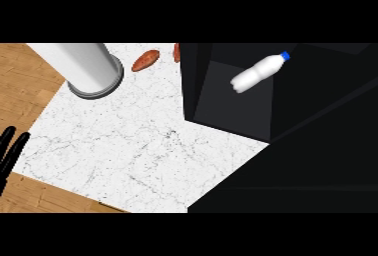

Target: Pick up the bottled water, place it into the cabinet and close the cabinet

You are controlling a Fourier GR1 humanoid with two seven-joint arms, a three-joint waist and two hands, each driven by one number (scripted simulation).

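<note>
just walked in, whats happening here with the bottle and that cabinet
The bottled water lies tilted inside the dark cabinet, and no hand touches it. The cabinet stands open, so closing it looks like the step left. Only the left hand shows, at the view's left edge, fingers straight and holding nothing. A grey cylinder and a reddish-brown item sit on the marble counter.

table (133,145): white marble, thin grey veins. wood surface (22,80) at 9 o'clock: tan-brown grain. cabinet (236,110) at 3 o'clock: black, dark grey inside. bottled water (258,72) at 1 o'clock: white, blue cap. cylinder (88,65) at 11 o'clock: pale grey-white, darker grey rim. oval item (145,60) at 12 o'clock: reddish-brown. left hand (7,145) at 9 o'clock: black.
</note>
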